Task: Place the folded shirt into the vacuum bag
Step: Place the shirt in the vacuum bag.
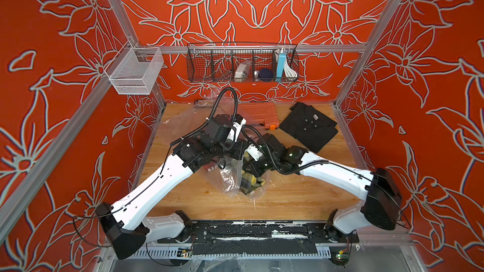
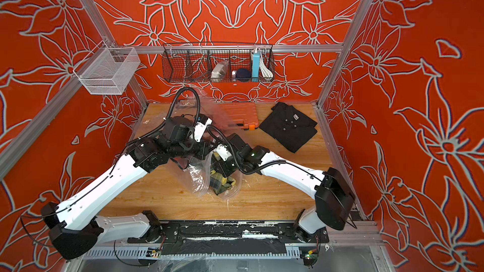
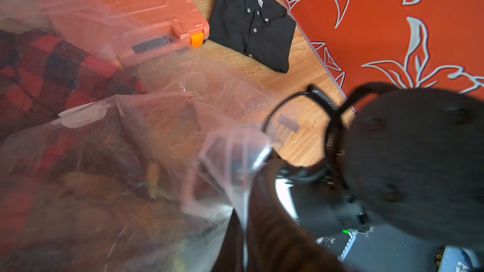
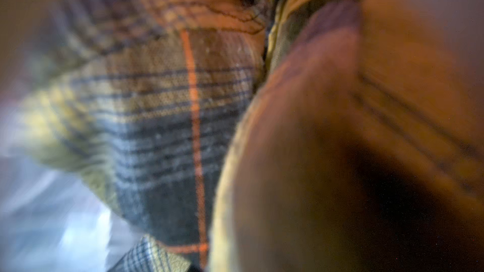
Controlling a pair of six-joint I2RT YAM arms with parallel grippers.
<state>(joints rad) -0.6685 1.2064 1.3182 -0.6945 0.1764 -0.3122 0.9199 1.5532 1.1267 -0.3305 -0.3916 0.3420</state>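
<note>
The vacuum bag [image 1: 225, 179] [image 2: 195, 179] is clear crinkly plastic lying mid-table under both wrists; its round white valve cap [image 3: 83, 115] shows in the left wrist view. My left gripper [image 3: 245, 242] is shut on the bag's edge, with film pinched between its dark fingers [image 3: 275, 218]. A yellow and dark plaid shirt [image 1: 252, 183] [image 2: 222, 181] sits bunched inside the bag's near end. My right gripper [image 1: 250, 168] reaches into the bag and is shut on this shirt. Plaid cloth [image 4: 162, 126] fills the right wrist view and hides the fingers. A black folded shirt [image 1: 309, 126] [image 3: 251, 22] lies outside the bag at back right.
An orange plastic case [image 1: 259, 113] [image 3: 146, 3] lies at the back, partly under the bag's film. Red checked cloth [image 3: 52, 69] shows through the plastic. A black wire basket [image 1: 242, 64] and a white mesh basket [image 1: 136, 71] hang on the rails above the table.
</note>
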